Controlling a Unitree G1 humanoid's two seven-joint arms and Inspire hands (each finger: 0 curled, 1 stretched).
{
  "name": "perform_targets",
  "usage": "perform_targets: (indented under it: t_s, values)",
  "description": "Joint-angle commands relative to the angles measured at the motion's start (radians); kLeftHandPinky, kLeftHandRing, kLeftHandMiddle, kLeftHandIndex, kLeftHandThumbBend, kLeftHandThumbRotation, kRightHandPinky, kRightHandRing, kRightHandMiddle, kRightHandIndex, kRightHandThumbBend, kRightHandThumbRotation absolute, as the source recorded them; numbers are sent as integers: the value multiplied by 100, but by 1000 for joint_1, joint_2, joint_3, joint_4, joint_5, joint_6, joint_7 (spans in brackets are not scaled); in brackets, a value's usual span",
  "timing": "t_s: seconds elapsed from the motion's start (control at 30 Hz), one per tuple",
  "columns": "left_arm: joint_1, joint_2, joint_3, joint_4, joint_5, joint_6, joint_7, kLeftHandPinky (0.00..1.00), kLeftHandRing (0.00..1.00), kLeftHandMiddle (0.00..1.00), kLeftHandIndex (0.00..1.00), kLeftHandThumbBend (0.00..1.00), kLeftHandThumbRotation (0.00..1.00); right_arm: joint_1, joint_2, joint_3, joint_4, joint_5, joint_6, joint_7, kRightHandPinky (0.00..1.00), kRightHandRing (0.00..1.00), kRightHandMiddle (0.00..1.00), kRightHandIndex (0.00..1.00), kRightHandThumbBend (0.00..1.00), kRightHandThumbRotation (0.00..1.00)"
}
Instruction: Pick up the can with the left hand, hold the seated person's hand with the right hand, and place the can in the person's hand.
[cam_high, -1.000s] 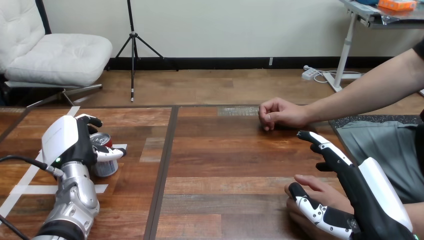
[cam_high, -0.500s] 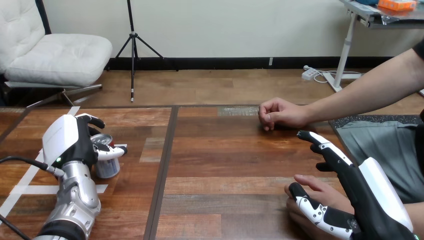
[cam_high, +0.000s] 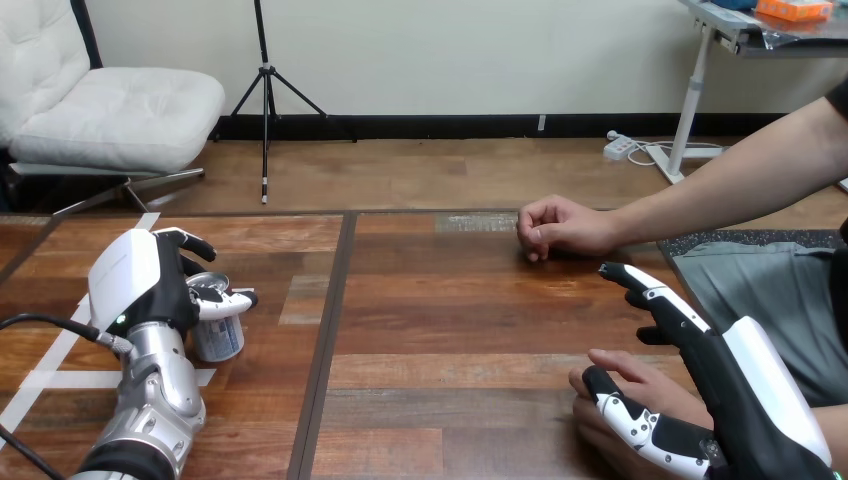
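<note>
One can (cam_high: 218, 338), short, with a bright metal top and a pale blue-and-white side, stands at the left part of the table (cam_high: 450, 330). The left hand (cam_high: 140, 285) is clamped on it: the thumb lies across its front just below the rim and the fingers curl over its far side. Whether its base touches the wood cannot be told.

At lower right, the right hand (cam_high: 745, 400) has straight fingers spread well apart from the thumb. The person's hand (cam_high: 635, 380) lies between them, not gripped. The person's other hand (cam_high: 560, 228) rests as a fist farther back.

Compared with one second earlier, the can and left hand have shifted slightly rightward, and the right hand sits at the same height.
</note>
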Motion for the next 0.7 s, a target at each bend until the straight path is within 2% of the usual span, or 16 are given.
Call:
perform_targets:
  t_s: [0.0,0.37,0.67]
  values:
    - [-35,1,-5,-6,5,-25,24,48,51,52,57,76,0,-33,-6,-16,-49,11,-21,-10,80,90,93,89,35,0]
    - [-21,3,-7,-6,10,-54,51,46,49,51,55,73,0,-32,-8,-15,-48,11,-24,-8,80,91,93,89,34,0]
    - [-20,4,-4,-8,7,-57,49,46,48,51,54,72,0,-34,-8,-12,-48,3,-22,-9,80,91,93,89,34,0]
